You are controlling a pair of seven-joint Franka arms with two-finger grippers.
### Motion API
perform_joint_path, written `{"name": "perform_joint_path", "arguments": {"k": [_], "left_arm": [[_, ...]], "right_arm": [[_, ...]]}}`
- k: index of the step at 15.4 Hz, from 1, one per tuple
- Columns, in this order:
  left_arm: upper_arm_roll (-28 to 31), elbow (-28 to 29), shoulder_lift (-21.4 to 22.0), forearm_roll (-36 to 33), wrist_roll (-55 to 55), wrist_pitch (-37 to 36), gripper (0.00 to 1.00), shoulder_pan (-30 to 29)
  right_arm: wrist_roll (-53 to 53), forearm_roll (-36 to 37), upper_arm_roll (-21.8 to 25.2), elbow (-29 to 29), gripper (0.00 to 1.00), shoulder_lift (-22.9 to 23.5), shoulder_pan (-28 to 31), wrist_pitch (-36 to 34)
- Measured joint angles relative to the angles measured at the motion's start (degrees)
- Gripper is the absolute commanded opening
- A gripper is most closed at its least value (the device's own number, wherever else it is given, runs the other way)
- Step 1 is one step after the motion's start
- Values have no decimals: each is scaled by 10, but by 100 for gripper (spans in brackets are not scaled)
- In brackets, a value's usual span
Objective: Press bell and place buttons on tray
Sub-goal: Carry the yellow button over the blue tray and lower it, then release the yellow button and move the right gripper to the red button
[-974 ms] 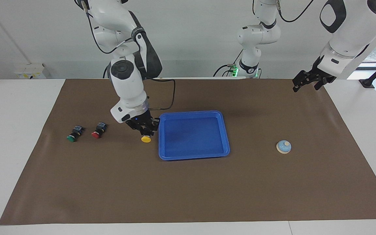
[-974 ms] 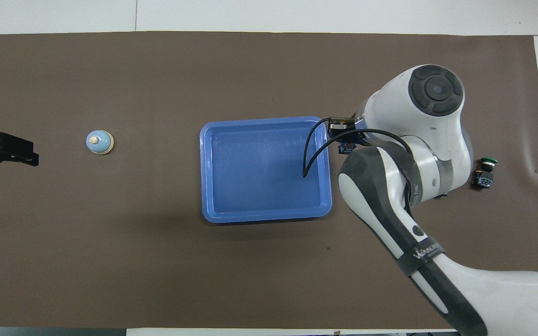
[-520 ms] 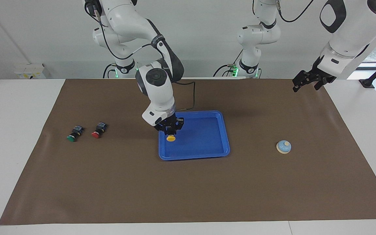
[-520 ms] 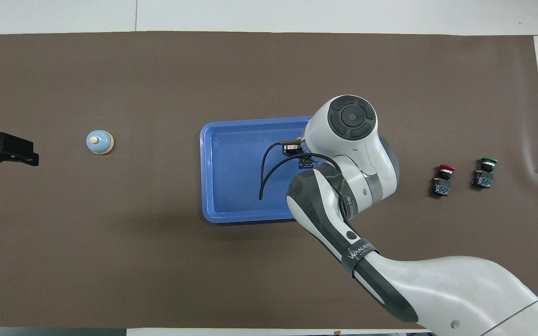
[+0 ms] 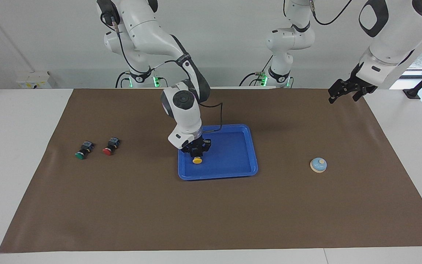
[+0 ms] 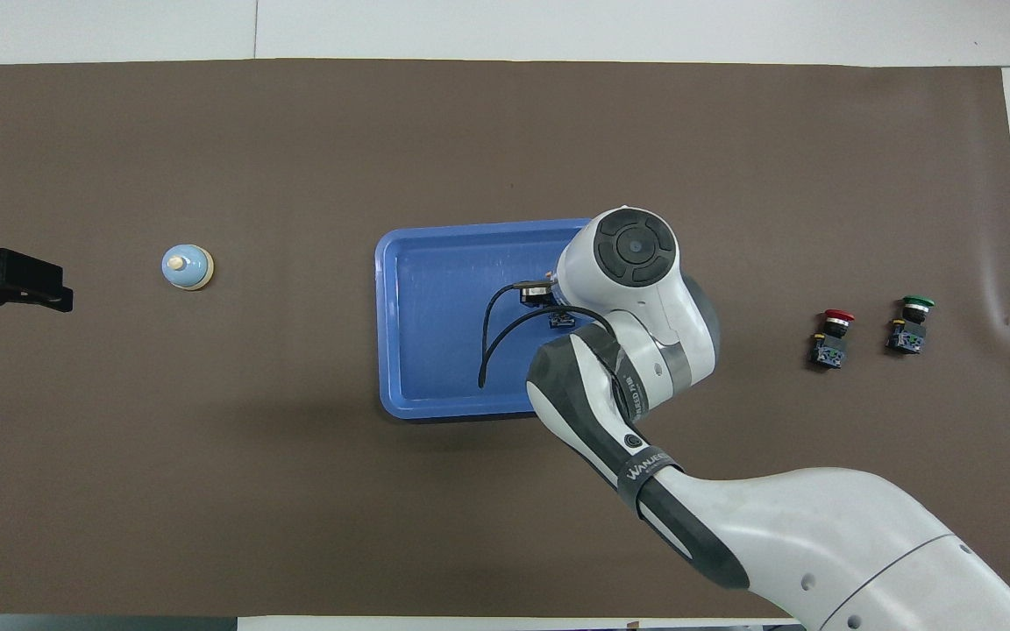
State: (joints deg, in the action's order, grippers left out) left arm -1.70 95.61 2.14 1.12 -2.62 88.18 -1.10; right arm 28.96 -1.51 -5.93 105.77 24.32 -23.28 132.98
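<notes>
None of the three buttons is released on the tray (image 5: 247, 136) yet. The yellow button (image 5: 196, 160) hangs low over the tray's floor, at its end toward the right arm, with the right gripper (image 5: 196, 151) clamped narrowly on its black body. The red button (image 5: 108, 148) and green button (image 5: 82, 152) lie on the table, well apart from the tray toward the right arm's end. The bell (image 5: 318, 164) sits well apart from the tray toward the left arm's end; whether it has been pressed cannot be told. The left gripper (image 5: 343, 91) waits there with fingers spread wide, empty.

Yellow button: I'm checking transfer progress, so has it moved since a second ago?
Yes. The yellow button, held by the right gripper, went from beside the tray to over it.
</notes>
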Motion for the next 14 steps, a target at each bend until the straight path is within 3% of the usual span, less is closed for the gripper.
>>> {"name": "perform_joint_path", "arguments": {"k": [4,7,10,14], "left_arm": [[0,0,0,0,0,0,100,0],[0,0,0,0,0,0,100,0],[0,0,0,0,0,0,100,0],[0,0,0,0,0,0,100,0]], "right_arm": [[23,0,3,-8,100,-2,0,-7],[32,0,7,-47,100,-14,14,-76],[32,1,9,-77,100,-51,55,-152],[-16,13,12,-76,100,-103,132,-229]]}}
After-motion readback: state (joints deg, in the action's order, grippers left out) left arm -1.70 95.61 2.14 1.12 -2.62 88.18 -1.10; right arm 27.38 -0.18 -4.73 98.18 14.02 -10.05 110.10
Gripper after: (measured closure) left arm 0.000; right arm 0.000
